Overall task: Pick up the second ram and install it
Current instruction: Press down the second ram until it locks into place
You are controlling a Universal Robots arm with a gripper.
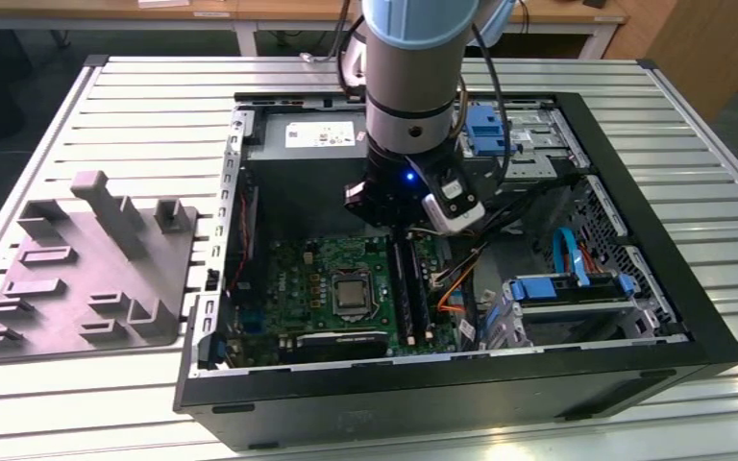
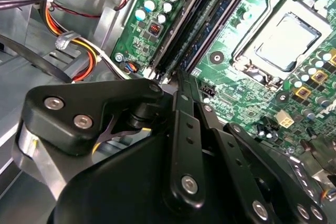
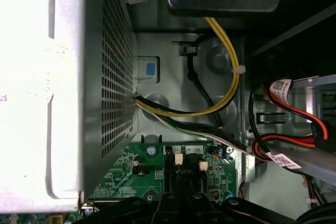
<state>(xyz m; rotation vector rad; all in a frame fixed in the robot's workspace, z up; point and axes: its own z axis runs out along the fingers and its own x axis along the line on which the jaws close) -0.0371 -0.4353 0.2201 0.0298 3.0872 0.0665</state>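
Inside the open PC case [image 1: 715, 346], the green motherboard [image 1: 305, 279] carries a CPU socket [image 1: 347, 288] and long dark slots beside it. The second ram [image 1: 403, 288] is a thin black strip lying along the slots, next to a matching dark stick [image 1: 418, 288]; I cannot tell whether it is fully seated. My gripper [image 1: 402, 229] hangs straight over the far end of these strips. In the second wrist view its black fingers [image 2: 181, 124] converge, shut, with the tip [image 2: 177, 76] at the end of the dark slot rails [image 2: 189, 35]. Nothing shows between the fingers.
A grey fixture block [image 1: 81, 269] lies on the slatted table at the exterior view's left. Orange and red cables [image 1: 453, 288] run beside the slots, with blue drive bays [image 1: 568, 288] at the exterior view's right. Yellow and black cables [image 3: 220, 103] cross the case wall beyond the board.
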